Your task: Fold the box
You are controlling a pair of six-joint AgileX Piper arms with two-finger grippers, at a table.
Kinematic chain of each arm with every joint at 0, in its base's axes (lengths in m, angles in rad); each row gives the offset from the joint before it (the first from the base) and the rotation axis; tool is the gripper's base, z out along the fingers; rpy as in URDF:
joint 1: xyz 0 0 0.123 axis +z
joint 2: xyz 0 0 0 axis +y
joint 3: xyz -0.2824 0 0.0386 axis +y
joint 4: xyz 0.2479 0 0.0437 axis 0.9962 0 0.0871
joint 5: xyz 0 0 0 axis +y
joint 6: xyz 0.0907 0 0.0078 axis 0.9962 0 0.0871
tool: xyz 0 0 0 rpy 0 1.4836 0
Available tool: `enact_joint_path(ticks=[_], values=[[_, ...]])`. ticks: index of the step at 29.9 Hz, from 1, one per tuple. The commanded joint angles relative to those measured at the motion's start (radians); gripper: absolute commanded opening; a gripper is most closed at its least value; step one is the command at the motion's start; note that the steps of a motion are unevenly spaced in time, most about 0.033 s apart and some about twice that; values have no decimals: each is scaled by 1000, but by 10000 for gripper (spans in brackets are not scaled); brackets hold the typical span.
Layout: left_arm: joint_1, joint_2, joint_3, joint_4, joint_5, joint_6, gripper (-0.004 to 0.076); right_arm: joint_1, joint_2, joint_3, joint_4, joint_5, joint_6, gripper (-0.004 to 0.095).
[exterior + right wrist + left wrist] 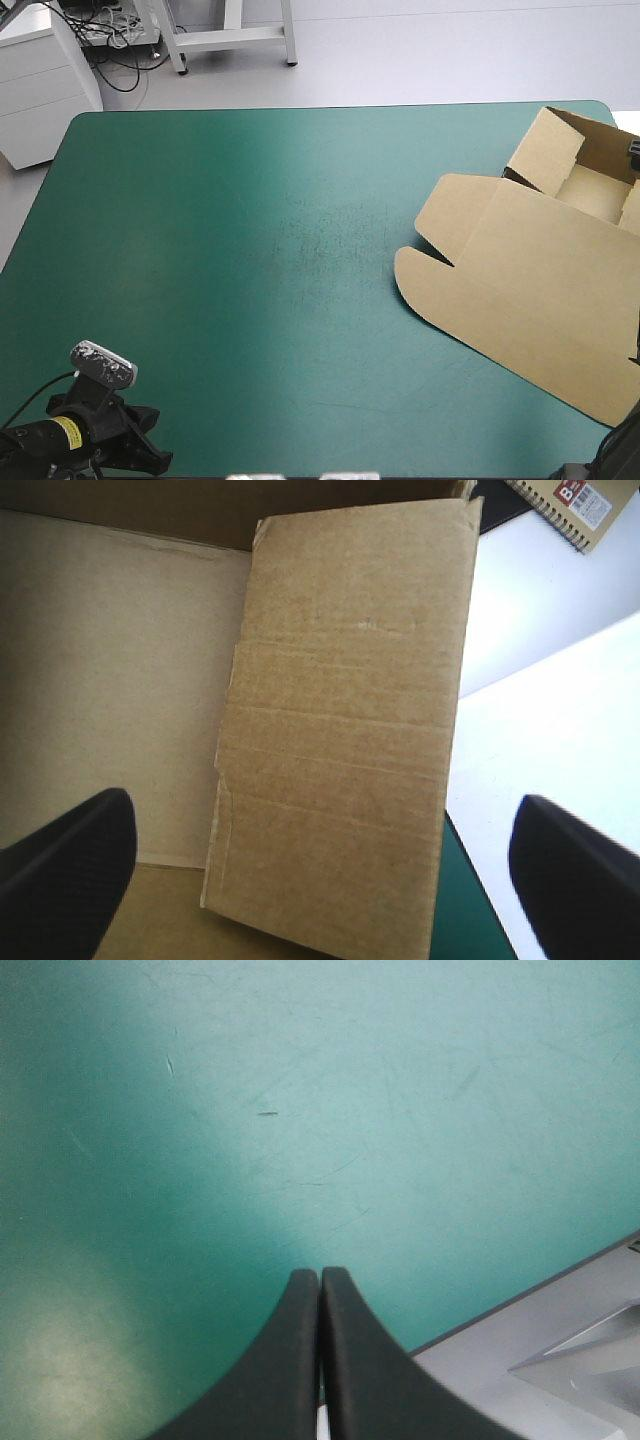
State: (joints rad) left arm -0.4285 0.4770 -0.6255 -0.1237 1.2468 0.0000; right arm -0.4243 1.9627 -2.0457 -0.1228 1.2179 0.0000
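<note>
High view, item one: box [530, 280], brown board, part-formed. Its open tray [592, 190] sat at the far right of the table [250, 250], and its lid [560, 330] lay flat, reaching back toward the near edge. The box was well apart from the left hand and directly under and ahead of the right hand.

Item two: left hand [320, 1278]. It was clenched on nothing, with the black fingers meeting in one point. It was parked low over the bare teal-green cover [300, 1110], just beside the table's near edge.

Item three: right hand [322, 802]. It was released, with the black fingers wide apart. It hung over the tray with one wall panel [350, 680] standing between the fingers and the tray floor to one side of it.

Condition note, my judgement: the panel looked raised but not tucked.

Hazards:
- A closing grip placed off the panel's score could crease the board in the wrong line.
- A push along the panel could slide the light tray, which had nothing bracing it, because the left hand was far off.
- The tray sat close to the table's right edge, so a sideways shove might carry it over.
</note>
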Motion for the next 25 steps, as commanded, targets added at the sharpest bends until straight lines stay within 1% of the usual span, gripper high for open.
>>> enact_joint_path(ticks=[1, 3, 5, 8, 9, 10, 11, 13, 15, 19, 22, 25], values=[[-3, 7, -23, -23, -39, -8, -32, -7, -101, -27, -2, -26, -36, 936], [-3, 7, -23, -23, -39, -8, -32, -7, -125, -27, 12, -20, -44, 898], [-3, 7, -23, -23, -39, -8, -32, -7, -148, -27, 47, -7, -64, 797], [-3, 7, -23, -16, -45, -8, -32, -3, -177, -27, 123, 19, -81, 530], [-3, 7, -23, -16, -49, -8, -32, -3, -185, -27, 155, 27, -89, 408], [-3, 7, -23, -16, -52, -8, -32, -3, -195, -25, 196, 29, -96, 307], [-3, 7, -23, -16, -52, -8, -32, -3, -204, -24, 238, 29, -113, 156], [-3, 7, -23, -16, -52, -8, -32, -3, -224, -24, 302, 29, -137, -23], [-3, 7, -23, -16, -50, -8, -32, 2, -252, -24, 343, 29, -163, -15], [-3, 7, -23, -16, -50, -8, -32, 53, -315, -24, 336, 29, -176, -18], [-3, 7, -23, -16, -59, -8, -32, 111, -357, -24, 342, 29, -176, -18], [-3, 7, -23, -16, -65, 0, -32, 194, -396, -23, 349, 31, -171, -18]])
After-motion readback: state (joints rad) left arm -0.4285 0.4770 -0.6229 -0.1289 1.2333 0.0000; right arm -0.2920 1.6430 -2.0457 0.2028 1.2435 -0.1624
